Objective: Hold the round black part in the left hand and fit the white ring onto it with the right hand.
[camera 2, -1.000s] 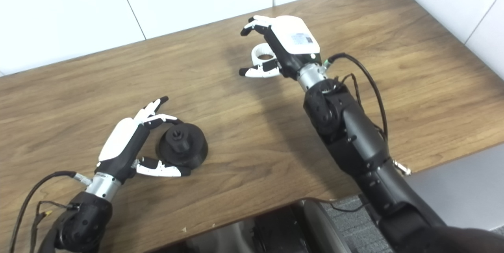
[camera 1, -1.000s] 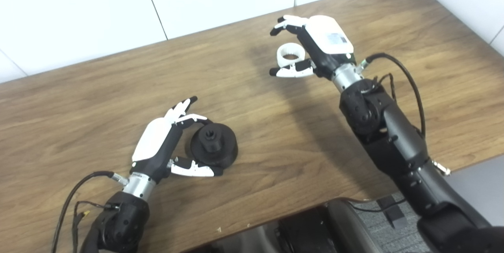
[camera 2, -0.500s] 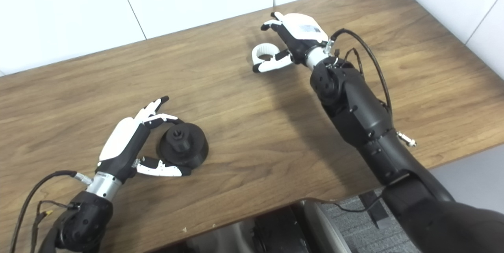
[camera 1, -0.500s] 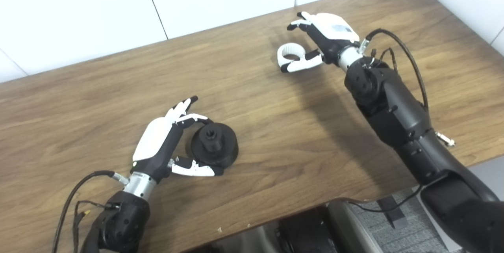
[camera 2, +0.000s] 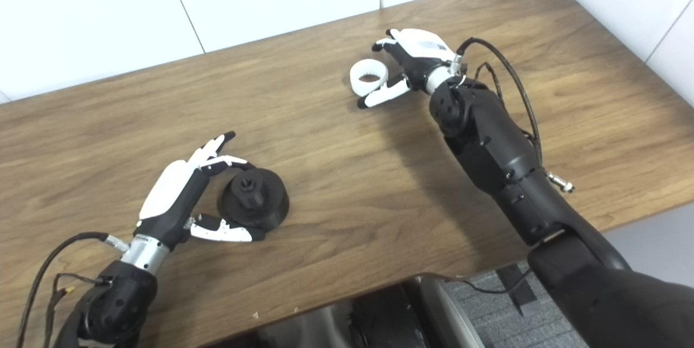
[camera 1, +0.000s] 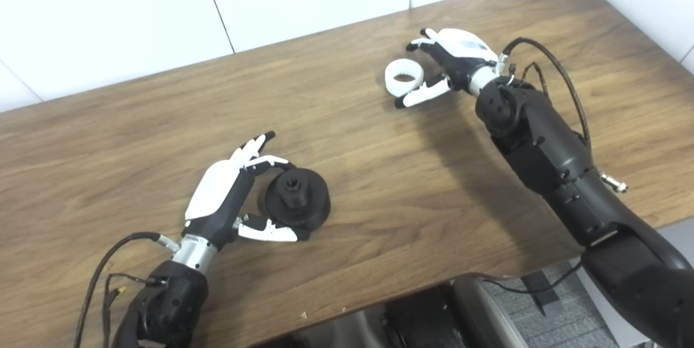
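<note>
Since neither piece is off the bench [camera 1: 352,136] yet, we read the step in hand as the two pickups, and we set out below how to do them well.

Round black part: the round black part [camera 1: 297,205] sits flat toward the near left of the bench, hub upward, not far from the near edge.

Left hand: our left hand [camera 1: 227,196] lies beside the part with its fingers [camera 1: 260,147] apart; the thumb runs along the part's near side and one finger curls round its far side. We cannot tell whether either is pressing on it, and we judge it cradled, not gripped.

White ring: the white ring [camera 1: 403,76] lies flat near the far edge, right of the bench's middle, opening upward.

Right hand: our right hand [camera 1: 452,60] is just beside the ring on its right, fingers spread and holding nothing; the thumb reaches below the ring and seems close to its wall, though contact is not clear.

Ring pickup: we should bring thumb and fingers onto opposite sides of the outer wall and close evenly, since a one-sided push would likely slide the ring away.

Part pickup: we should clamp the wide rim only, leaving the hub clear for the ring.

Risk: a tilted ring may jam on the hub, so we keep it level.
</note>
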